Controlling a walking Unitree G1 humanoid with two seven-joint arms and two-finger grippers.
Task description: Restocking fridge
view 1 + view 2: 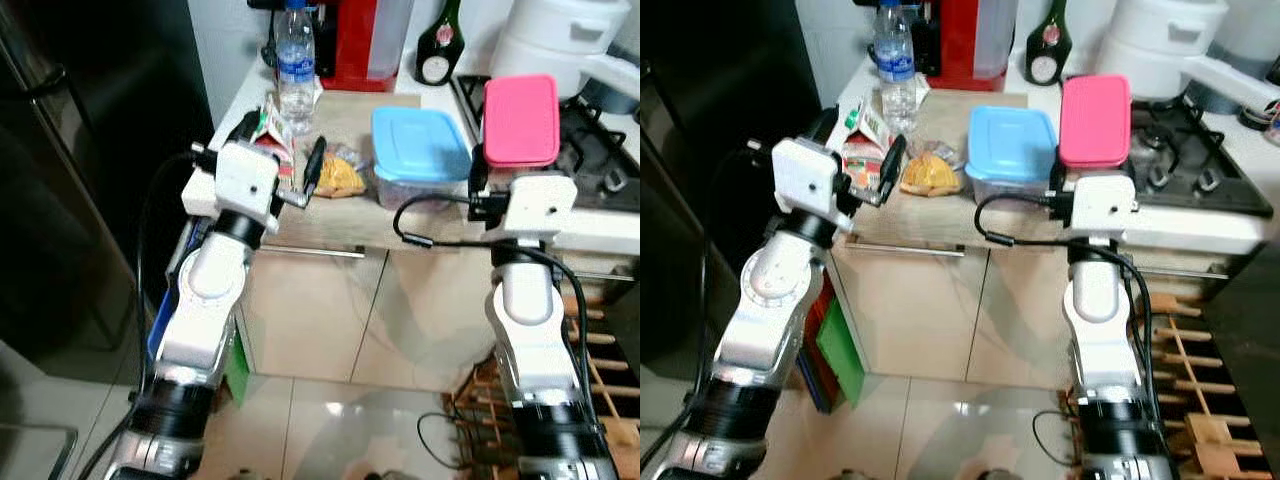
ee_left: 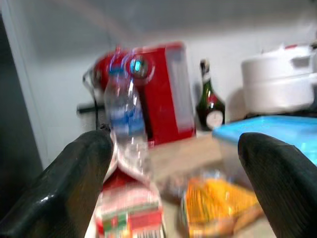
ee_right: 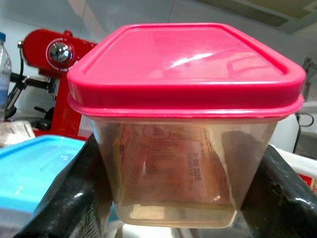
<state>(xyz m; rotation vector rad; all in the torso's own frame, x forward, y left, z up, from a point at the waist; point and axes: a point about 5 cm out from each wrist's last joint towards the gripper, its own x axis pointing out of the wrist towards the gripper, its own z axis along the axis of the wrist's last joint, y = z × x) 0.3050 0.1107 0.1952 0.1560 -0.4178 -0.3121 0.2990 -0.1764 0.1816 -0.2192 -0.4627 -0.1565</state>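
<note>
At the kitchen counter [image 1: 345,225], my right gripper [image 3: 173,198] clamps a pink-lidded container [image 1: 521,120]; left gripper [image 2: 173,163] gapes empty; nothing's fridged yet.

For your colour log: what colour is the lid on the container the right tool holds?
Pink lid, clearest in the right wrist view.

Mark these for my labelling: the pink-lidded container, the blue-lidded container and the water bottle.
pink-lidded container [image 3: 185,64]: right wrist view, on its pink lid.
blue-lidded container [image 1: 420,143]: left eye view, middle of its blue lid.
water bottle [image 1: 296,70]: left eye view, on its label.
</note>
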